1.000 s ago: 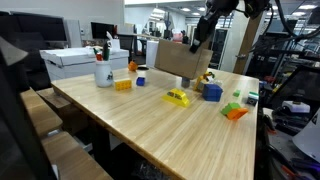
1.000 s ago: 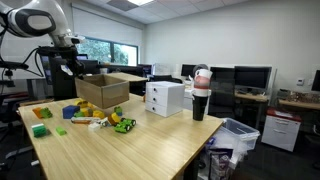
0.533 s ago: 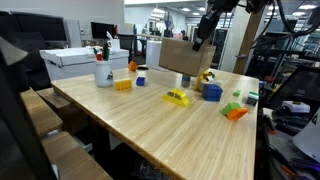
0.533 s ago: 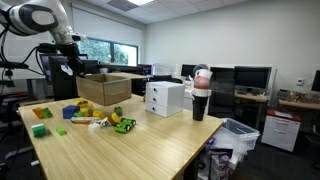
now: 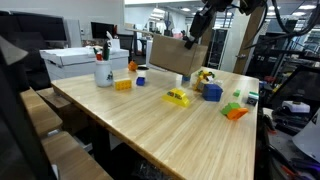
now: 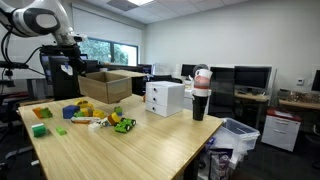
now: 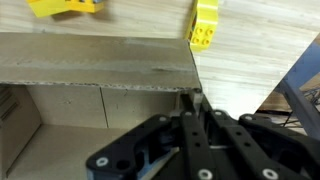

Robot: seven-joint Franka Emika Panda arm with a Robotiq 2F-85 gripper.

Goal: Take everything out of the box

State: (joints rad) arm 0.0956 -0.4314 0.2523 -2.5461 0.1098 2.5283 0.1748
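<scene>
The brown cardboard box is off the table at its far end, held up and tilted; it also shows in an exterior view. My gripper is shut on the box's wall, seen close in the wrist view, where the box's inside looks empty. Toy pieces lie on the table: a yellow piece, a blue block, an orange and green piece, a yellow block. In the wrist view, two yellow blocks lie beyond the box.
White boxes and a white cup with pens stand at one side of the table. More toys and a green car lie near the box. A tall cup stands by the white boxes.
The gripper has stayed at about the same height with the box wall in it. The box is still off the table and tilted.
</scene>
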